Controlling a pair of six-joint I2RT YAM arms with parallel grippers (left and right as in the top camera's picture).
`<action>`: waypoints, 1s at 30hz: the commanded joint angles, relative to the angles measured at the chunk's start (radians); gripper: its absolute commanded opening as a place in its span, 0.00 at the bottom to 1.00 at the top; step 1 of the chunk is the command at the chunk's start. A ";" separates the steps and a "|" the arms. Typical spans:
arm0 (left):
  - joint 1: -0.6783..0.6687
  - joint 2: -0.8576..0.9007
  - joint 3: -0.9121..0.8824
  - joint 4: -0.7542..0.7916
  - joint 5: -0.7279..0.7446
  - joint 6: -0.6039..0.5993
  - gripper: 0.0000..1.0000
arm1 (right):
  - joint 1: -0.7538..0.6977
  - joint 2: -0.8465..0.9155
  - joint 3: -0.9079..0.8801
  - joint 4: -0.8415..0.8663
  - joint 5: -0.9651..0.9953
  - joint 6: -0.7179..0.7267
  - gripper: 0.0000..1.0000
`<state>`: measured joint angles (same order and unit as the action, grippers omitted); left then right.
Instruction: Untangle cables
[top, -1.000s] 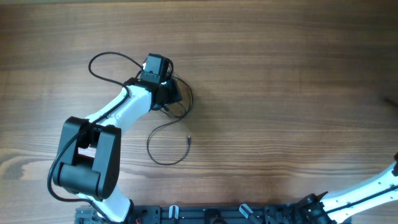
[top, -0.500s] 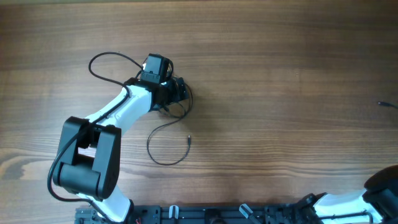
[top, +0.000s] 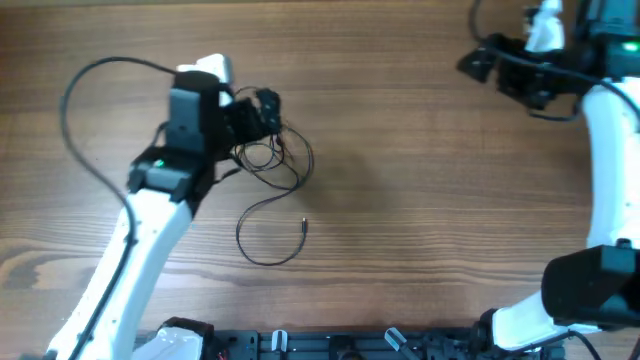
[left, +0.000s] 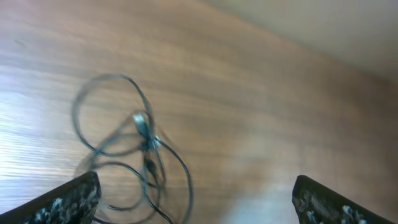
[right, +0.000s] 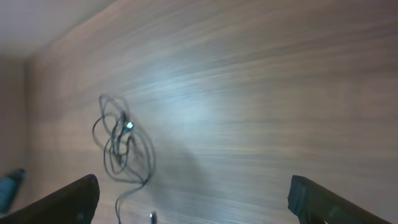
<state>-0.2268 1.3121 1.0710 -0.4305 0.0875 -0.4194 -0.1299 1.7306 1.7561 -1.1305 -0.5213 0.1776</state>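
Knotted cables (left: 144, 134) by wide-open left hand (left: 196, 202), right hand (right: 196, 202) agape, trailing loop (top: 240, 240) complete only overhead (wrist views crop it)

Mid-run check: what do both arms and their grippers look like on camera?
The left arm and right arm: white links, black joint housings. The left shows a green light and a thick black looping wire. The left gripper and right gripper are black, fingers pale-speckled.

The left arm (top: 148, 222) and right arm (top: 606, 135) reach out, fingers (left: 67, 198) spread.
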 joint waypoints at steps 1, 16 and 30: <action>0.131 -0.127 0.017 -0.008 -0.029 0.019 1.00 | 0.135 0.020 -0.017 0.058 0.016 0.005 1.00; 0.390 -0.166 0.016 -0.113 -0.029 0.020 1.00 | 0.684 0.431 -0.082 0.885 0.022 0.031 0.86; 0.387 0.036 0.015 -0.232 0.258 0.019 1.00 | 0.697 0.143 -0.080 0.519 0.031 0.011 0.04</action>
<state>0.1585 1.2942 1.0763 -0.6613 0.1680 -0.4191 0.5953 2.0964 1.6585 -0.5663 -0.3630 0.2481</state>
